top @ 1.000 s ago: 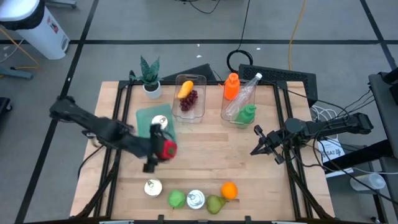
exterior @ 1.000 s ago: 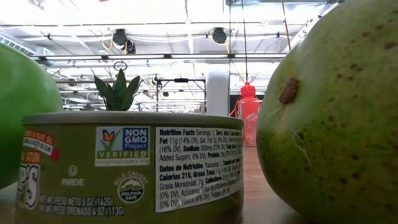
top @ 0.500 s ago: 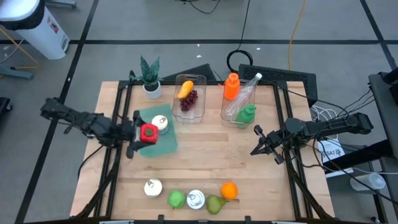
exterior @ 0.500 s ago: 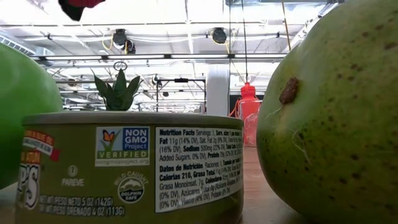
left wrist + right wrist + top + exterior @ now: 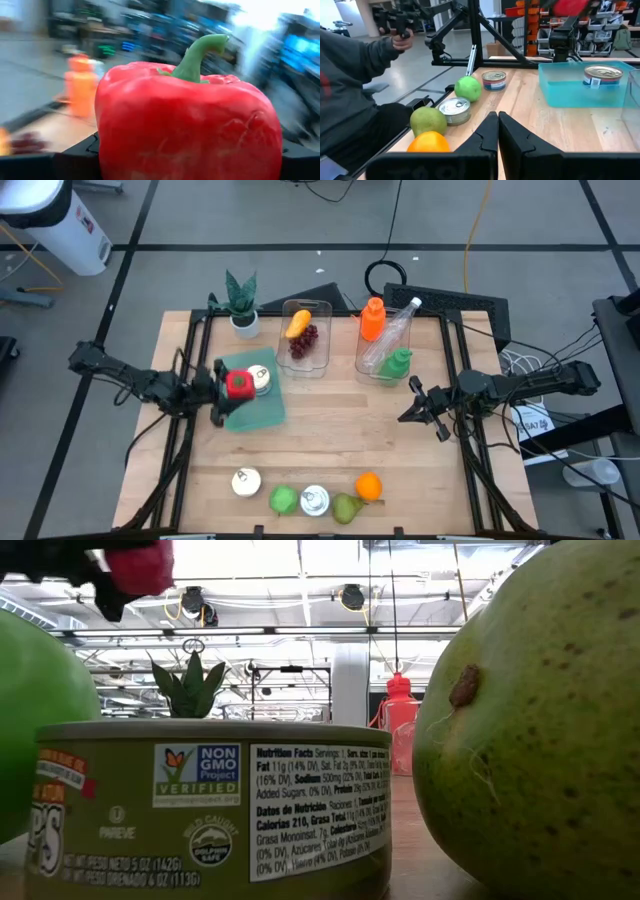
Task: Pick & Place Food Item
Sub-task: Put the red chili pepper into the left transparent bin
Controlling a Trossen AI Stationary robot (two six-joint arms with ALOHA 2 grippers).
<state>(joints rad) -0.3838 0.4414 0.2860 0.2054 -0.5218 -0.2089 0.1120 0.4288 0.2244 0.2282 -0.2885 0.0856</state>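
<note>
Above the teal tray (image 5: 262,412), at the desk's left side, we find the red bell pepper (image 5: 238,385) held off the surface in the left tool (image 5: 228,388), whose fingers are clamped on its sides. From the left wrist camera the pepper (image 5: 187,125) fills most of the view, green stem (image 5: 200,55) pointing up. In the low view it shows as a red shape (image 5: 140,565) high up, clear of the desk.

Inside the tray we note one tin can (image 5: 260,378) lying just beside the pepper; the right wrist camera shows this can (image 5: 602,75) standing in the translucent teal tray (image 5: 580,92).

Behind the tray stands a small potted plant (image 5: 241,302). Next to it is a clear container (image 5: 307,340) with a yellow-orange fruit and dark grapes. Further right we see an orange bottle (image 5: 372,319), a clear bottle (image 5: 395,330) and a green bottle (image 5: 396,363) in a second clear bin.

Along the desk's (image 5: 350,430) front edge we record a row: tin can (image 5: 246,481), green apple (image 5: 284,499), second tin can (image 5: 315,500), green pear (image 5: 346,507), orange (image 5: 368,485).

Our right tool (image 5: 418,402) waits at the desk's right side with its fingers (image 5: 487,135) pressed together, holding nothing. In the right wrist view a person's sleeve (image 5: 360,65) shows beyond the desk.
</note>
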